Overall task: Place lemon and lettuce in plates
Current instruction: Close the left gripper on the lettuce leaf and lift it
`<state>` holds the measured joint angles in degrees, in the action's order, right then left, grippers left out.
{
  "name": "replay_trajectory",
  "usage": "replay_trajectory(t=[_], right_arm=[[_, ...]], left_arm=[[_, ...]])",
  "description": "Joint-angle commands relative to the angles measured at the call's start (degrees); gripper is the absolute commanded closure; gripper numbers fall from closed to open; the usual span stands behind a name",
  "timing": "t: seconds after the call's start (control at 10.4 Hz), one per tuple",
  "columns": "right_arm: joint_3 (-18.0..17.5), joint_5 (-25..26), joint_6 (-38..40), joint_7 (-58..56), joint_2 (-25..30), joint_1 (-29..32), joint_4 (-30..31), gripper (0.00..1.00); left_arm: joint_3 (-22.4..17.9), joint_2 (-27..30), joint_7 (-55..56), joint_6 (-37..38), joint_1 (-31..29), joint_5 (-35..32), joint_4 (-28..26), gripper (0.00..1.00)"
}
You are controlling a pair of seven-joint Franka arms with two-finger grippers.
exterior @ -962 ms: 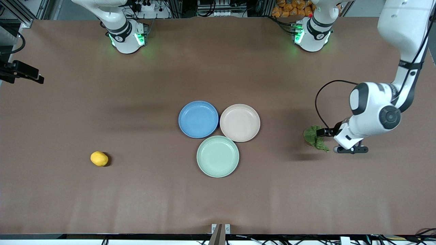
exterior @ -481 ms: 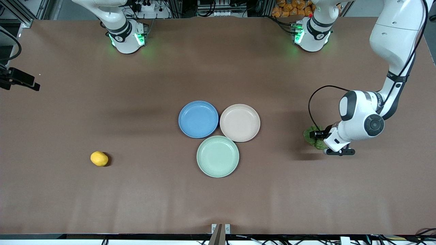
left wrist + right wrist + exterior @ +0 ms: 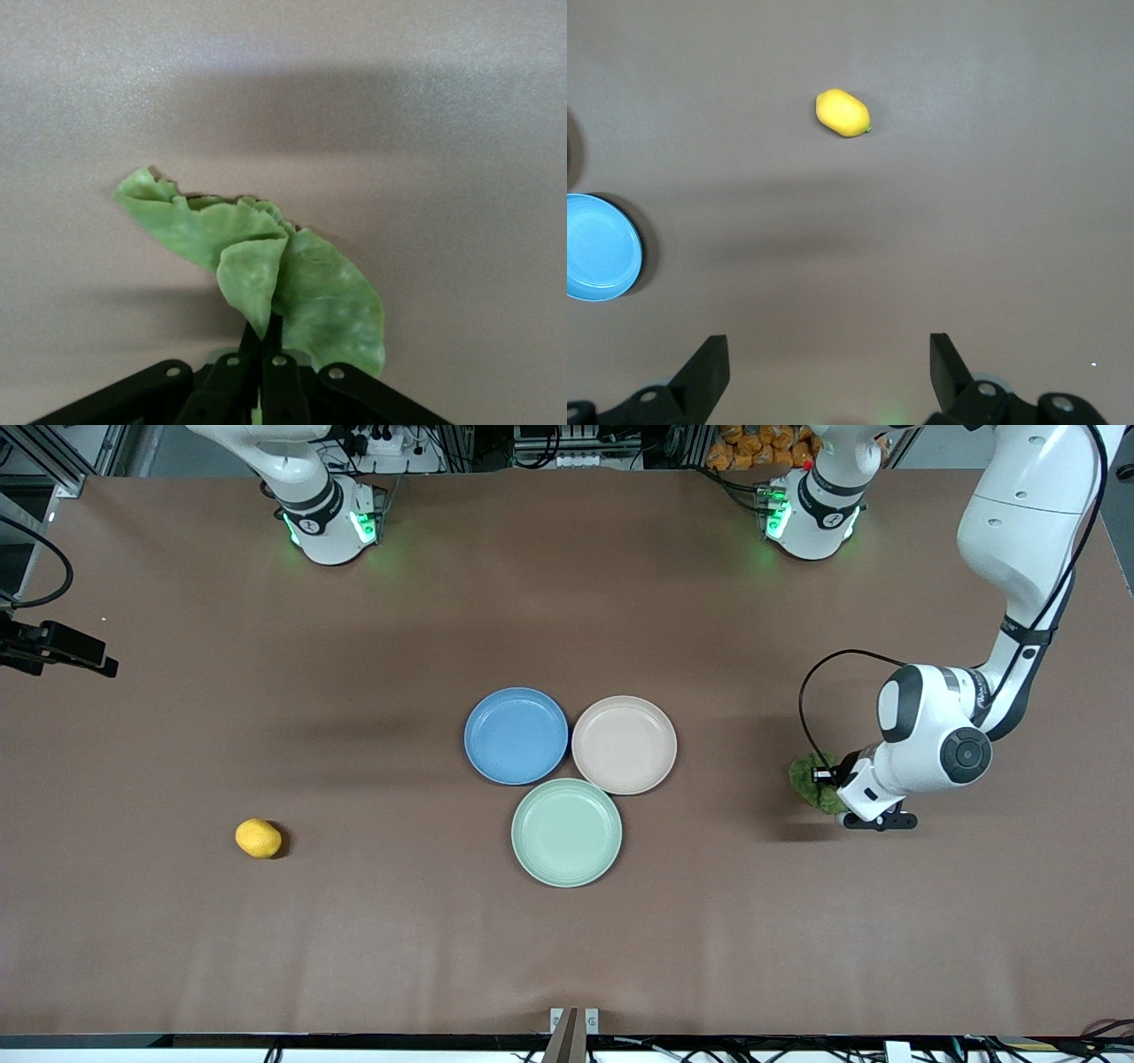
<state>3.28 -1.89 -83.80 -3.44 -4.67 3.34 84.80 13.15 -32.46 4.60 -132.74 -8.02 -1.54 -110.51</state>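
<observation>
My left gripper (image 3: pixel 826 778) is shut on the dark green lettuce (image 3: pixel 804 774) where it lies on the table toward the left arm's end, apart from the plates. In the left wrist view the lettuce (image 3: pixel 266 257) lies on the table, pinched by the closed fingertips of the left gripper (image 3: pixel 263 341). The blue plate (image 3: pixel 516 735) and the beige-pink plate (image 3: pixel 624 744) lie side by side mid-table, both empty. The yellow lemon (image 3: pixel 258 838) lies toward the right arm's end. My right gripper (image 3: pixel 828 341) is open and empty high over the table, with the lemon (image 3: pixel 843 113) and the blue plate (image 3: pixel 598 248) below it.
A pale mint-green plate (image 3: pixel 566 832) touches the two other plates, nearer the front camera. The right arm's hand (image 3: pixel 62 646) shows at the table's edge on the right arm's end. A black cable (image 3: pixel 811 691) loops from the left wrist.
My left gripper has come down and just closed on the lettuce. The right arm's hand has shifted slightly at the table's edge.
</observation>
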Motion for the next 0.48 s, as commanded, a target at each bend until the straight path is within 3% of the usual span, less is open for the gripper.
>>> replay_trajectory(t=[0.0, 0.38], right_arm=[[-0.2, -0.3, 0.31, -0.16, 0.09, 0.44, -1.48, 0.0], [-0.12, -0.39, 0.66, -0.69, 0.27, 0.7, -3.41, 0.0]], left_arm=[[0.03, 1.6, 3.99, 1.25, 1.59, -1.36, 0.83, 1.0], [1.78, 4.42, 22.95, 14.67, 10.64, -0.75, 8.45, 1.0]])
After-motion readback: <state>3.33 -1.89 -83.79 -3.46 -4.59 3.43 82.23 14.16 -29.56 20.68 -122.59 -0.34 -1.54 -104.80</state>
